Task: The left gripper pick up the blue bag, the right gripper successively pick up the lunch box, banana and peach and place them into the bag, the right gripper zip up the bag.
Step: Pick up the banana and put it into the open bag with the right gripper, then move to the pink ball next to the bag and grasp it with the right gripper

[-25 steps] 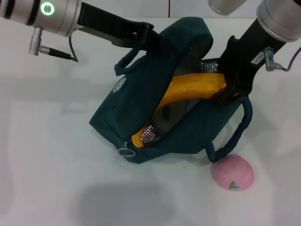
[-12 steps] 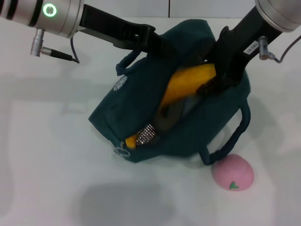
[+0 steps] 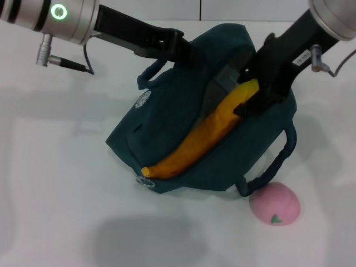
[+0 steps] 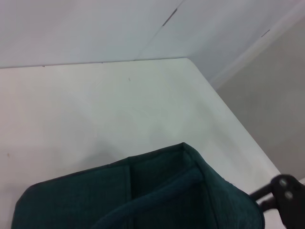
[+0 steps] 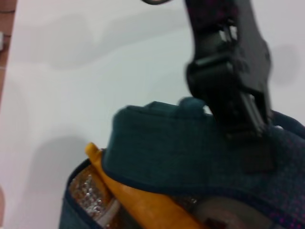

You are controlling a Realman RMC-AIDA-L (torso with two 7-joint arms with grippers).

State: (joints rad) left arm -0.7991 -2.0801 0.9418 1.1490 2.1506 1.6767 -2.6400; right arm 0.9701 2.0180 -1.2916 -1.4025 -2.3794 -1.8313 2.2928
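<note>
Head view: banana (image 3: 206, 136) lies lengthwise in the open mouth of the blue bag (image 3: 167, 125), tip near the zipper pull (image 3: 147, 181), far end under the right gripper (image 3: 253, 97). Judged light, smooth, easily bruised; best held gently at mid-body or the thick end. Right jaws appear closed on that far end. Bag is soft fabric and sags, so it needs holding at the rim. Left gripper (image 3: 186, 50) is at the bag's far upper edge, gripping it; jaws nearly shut. Peach (image 3: 275, 203) sits on the table (image 3: 55, 194) just beside the bag's handle (image 3: 278, 161), not yet packed. Lunch box visible inside the bag.
</note>
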